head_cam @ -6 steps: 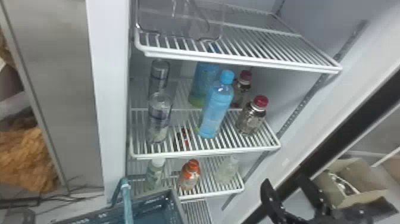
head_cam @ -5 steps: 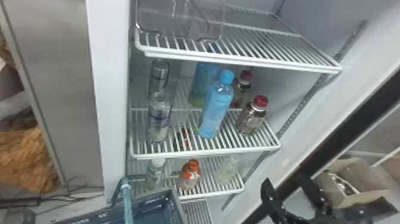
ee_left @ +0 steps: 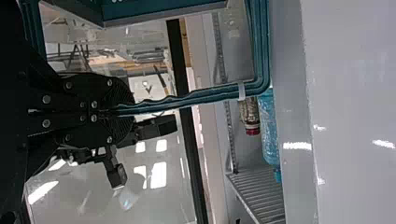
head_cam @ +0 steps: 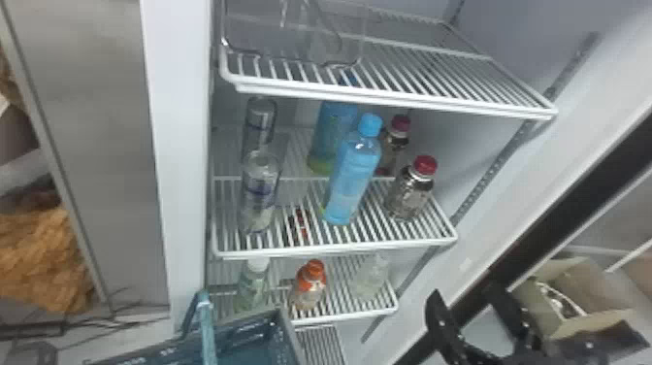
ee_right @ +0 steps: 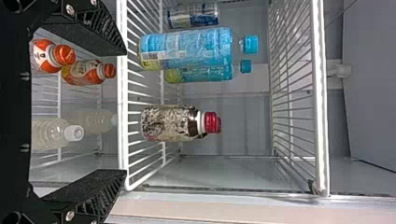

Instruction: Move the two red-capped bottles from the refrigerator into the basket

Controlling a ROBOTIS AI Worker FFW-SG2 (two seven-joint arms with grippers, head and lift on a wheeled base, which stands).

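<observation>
Red-capped bottles (head_cam: 410,194) upright on the refrigerator shelf (head_cam: 339,248), one behind the other, mottled label (ee_right: 161,123) on the nearer, barcode (ee_right: 150,56) on a blue-capped bottle (head_cam: 353,177), right gripper (head_cam: 463,292) with fingers apart, left gripper (ee_left: 116,111) with fingers clamped on the basket handle (ee_left: 196,97)

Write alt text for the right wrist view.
The open black right gripper faces a white wire refrigerator shelf holding a dark patterned bottle with a red cap, another red cap behind, beside two blue plastic bottles; two orange-capped bottles stand below.
</observation>
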